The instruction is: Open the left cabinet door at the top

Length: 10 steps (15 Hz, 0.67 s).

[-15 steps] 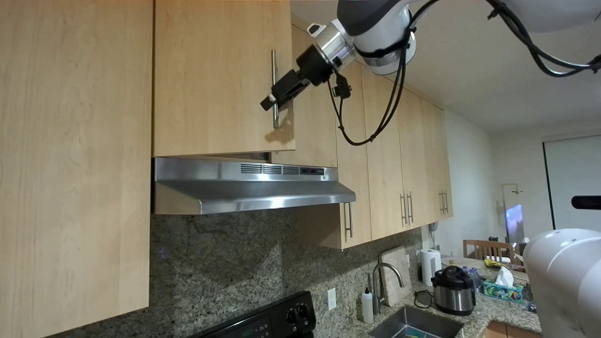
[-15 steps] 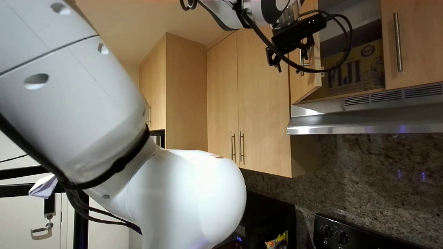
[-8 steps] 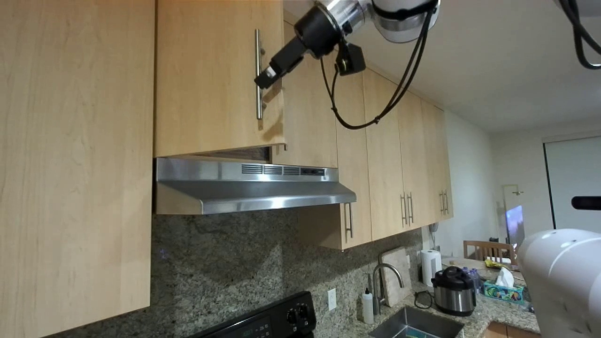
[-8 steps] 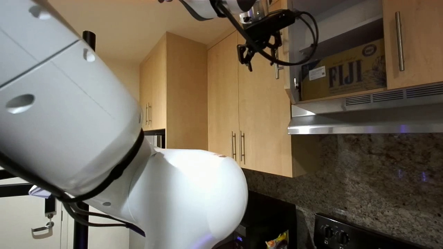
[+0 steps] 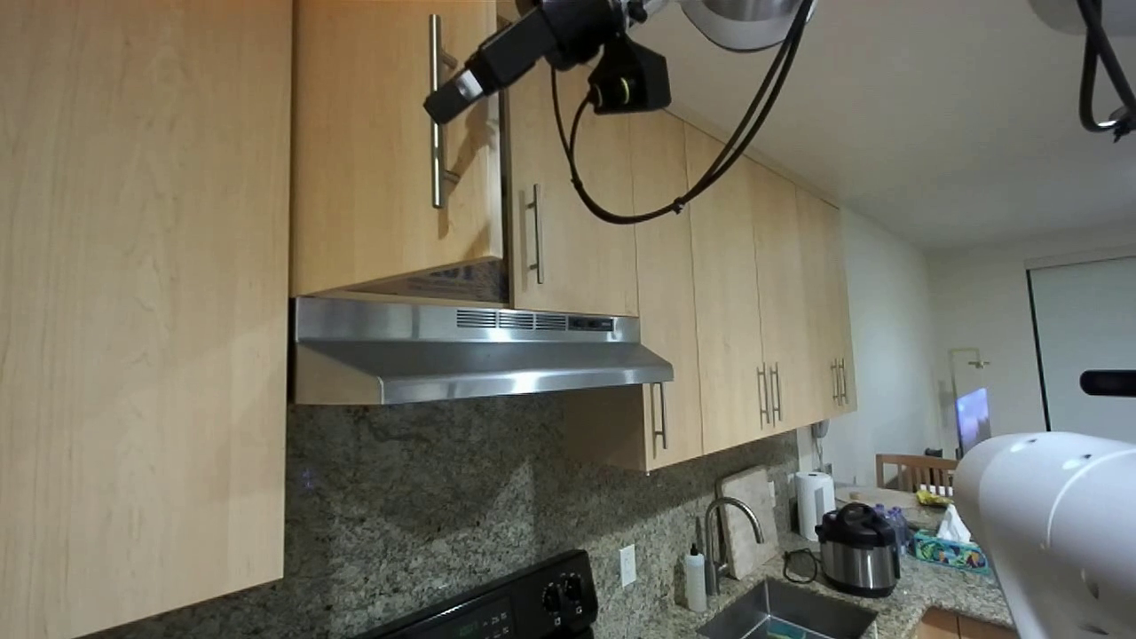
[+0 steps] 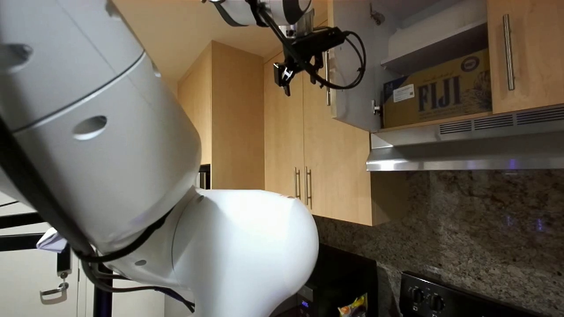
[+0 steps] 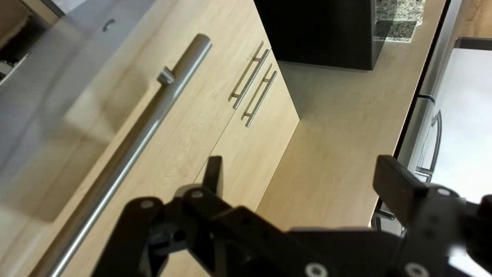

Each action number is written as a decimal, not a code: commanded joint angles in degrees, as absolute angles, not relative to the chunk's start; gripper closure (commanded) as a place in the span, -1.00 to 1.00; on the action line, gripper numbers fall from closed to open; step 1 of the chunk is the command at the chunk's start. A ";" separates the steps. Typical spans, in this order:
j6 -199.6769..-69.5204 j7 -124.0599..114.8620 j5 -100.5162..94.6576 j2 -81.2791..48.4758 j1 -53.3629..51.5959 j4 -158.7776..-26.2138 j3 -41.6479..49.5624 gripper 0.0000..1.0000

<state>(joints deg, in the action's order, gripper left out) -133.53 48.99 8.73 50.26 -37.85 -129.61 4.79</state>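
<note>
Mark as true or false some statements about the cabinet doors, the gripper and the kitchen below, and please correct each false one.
1. The left cabinet door stands open. True.
2. The gripper is shut on the bar handle. False: it is open, and the bar handle lies outside its grip.
3. A box marked FIJI shows inside the cabinet. True.
4. The twin door also stands open. False: the twin door is shut.
5. The range hood is below both doors. True.
6. The tissue box stands in the sink. False: it is on the counter.
</note>
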 commanded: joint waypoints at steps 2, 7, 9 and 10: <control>-137.94 53.38 8.21 51.60 -37.37 -129.90 3.88 -1.00; -146.31 53.20 6.67 54.28 -36.55 -131.19 3.11 -1.00; -153.08 52.54 5.81 55.47 -36.23 -132.44 3.12 -1.00; -156.46 52.25 5.36 55.96 -36.33 -132.94 3.40 -1.00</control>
